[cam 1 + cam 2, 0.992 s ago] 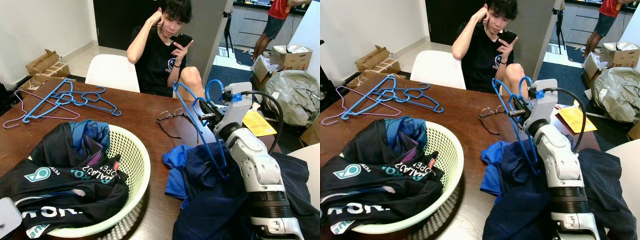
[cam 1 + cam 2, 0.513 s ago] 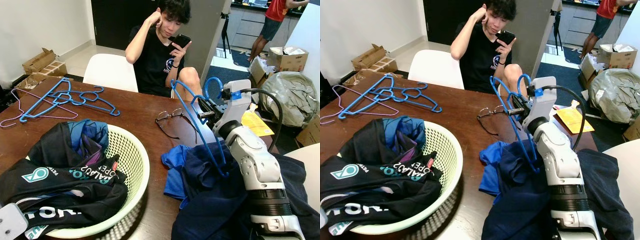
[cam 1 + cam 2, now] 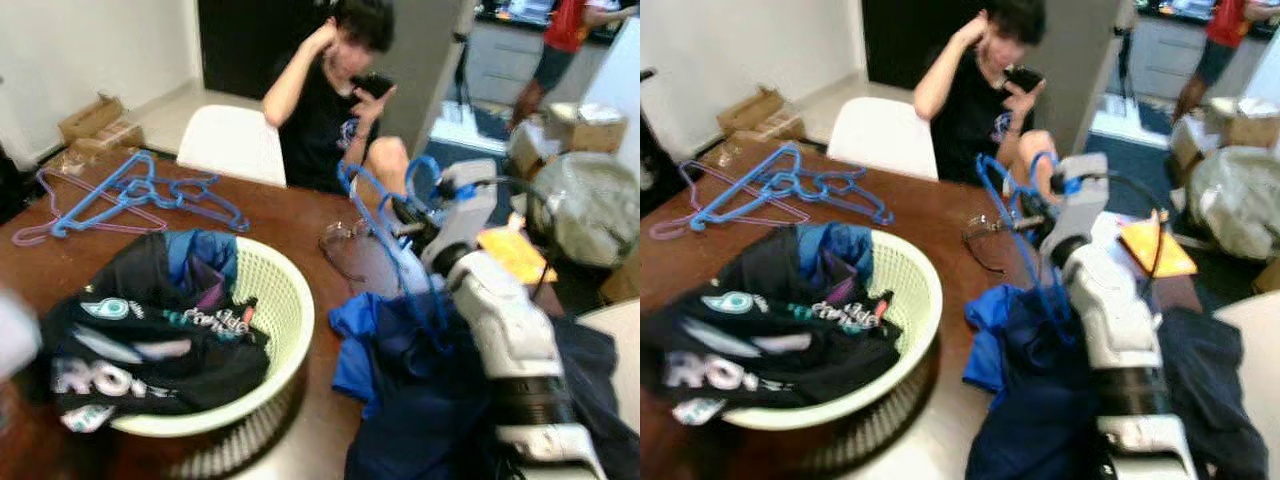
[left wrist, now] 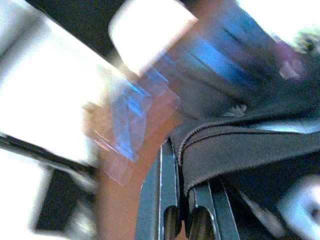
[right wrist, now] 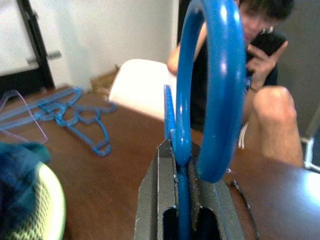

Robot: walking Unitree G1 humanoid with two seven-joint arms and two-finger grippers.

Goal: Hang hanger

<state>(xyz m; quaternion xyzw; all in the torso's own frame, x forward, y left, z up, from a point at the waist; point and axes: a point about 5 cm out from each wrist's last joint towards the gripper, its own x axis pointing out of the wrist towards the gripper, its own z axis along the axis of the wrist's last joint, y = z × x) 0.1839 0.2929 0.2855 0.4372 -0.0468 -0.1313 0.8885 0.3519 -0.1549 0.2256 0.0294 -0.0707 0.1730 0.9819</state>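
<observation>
Over the table (image 3: 290, 215), right hand (image 5: 181, 165) clamps blue hanger (image 5: 212, 75).

A big brown wooden table (image 3: 280, 215) holds everything. On its far left side lies a pile of blue and pink hangers (image 3: 130, 195). Near the front sits a pale green basket (image 3: 285, 330) full of dark clothes. Beside the basket, on the right, lies a heap of blue clothes (image 3: 400, 390). A pair of glasses (image 3: 340, 245) rests in the middle.
</observation>
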